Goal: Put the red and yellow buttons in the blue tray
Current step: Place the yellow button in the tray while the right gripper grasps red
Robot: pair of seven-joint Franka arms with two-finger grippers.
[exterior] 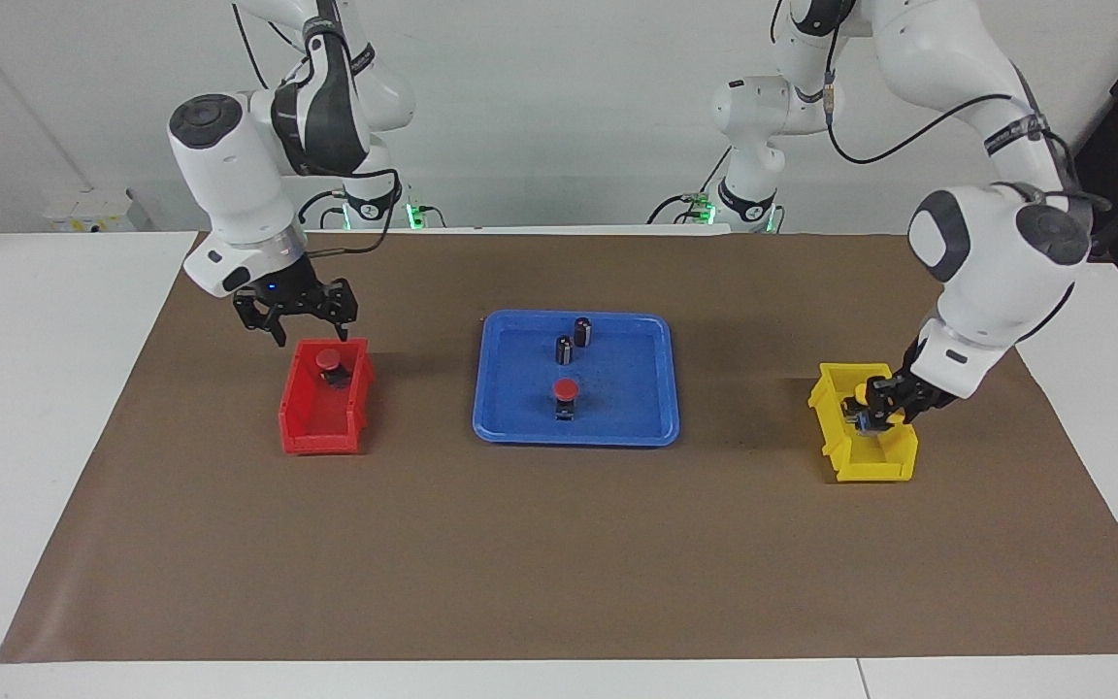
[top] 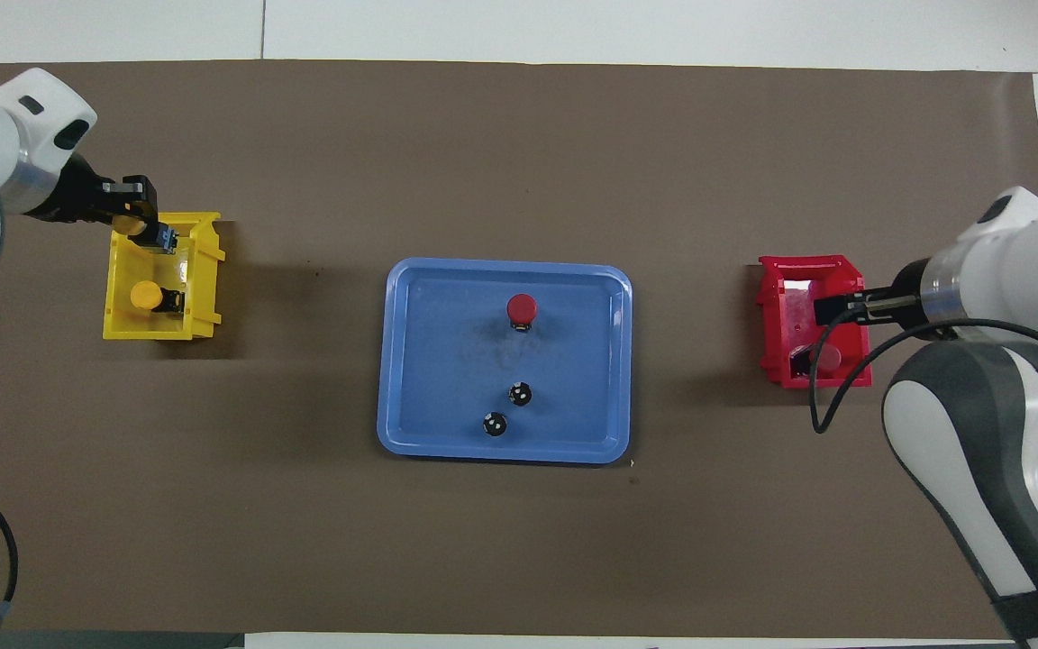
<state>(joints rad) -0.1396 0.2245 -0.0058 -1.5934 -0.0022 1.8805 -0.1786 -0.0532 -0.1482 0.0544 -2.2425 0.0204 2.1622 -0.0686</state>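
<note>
One red button (exterior: 567, 390) (top: 522, 308) stands in the blue tray (exterior: 637, 427) (top: 429, 361). A second red button (exterior: 330, 361) (top: 825, 359) sits in the red bin (exterior: 321, 432) (top: 852, 270). My right gripper (exterior: 305, 328) (top: 834, 309) hangs open just above that bin, holding nothing. My left gripper (exterior: 871, 419) (top: 133, 221) is shut on a yellow button (top: 129, 225) at rim height over the yellow bin (exterior: 870, 466) (top: 204, 270). Another yellow button (top: 146, 295) lies in that bin.
Two dark cylinders (exterior: 583, 330) (top: 520, 393) with silvery bands stand in the blue tray, nearer to the robots than the red button. A brown mat (exterior: 559, 563) covers the table. The red bin is toward the right arm's end, the yellow bin toward the left arm's.
</note>
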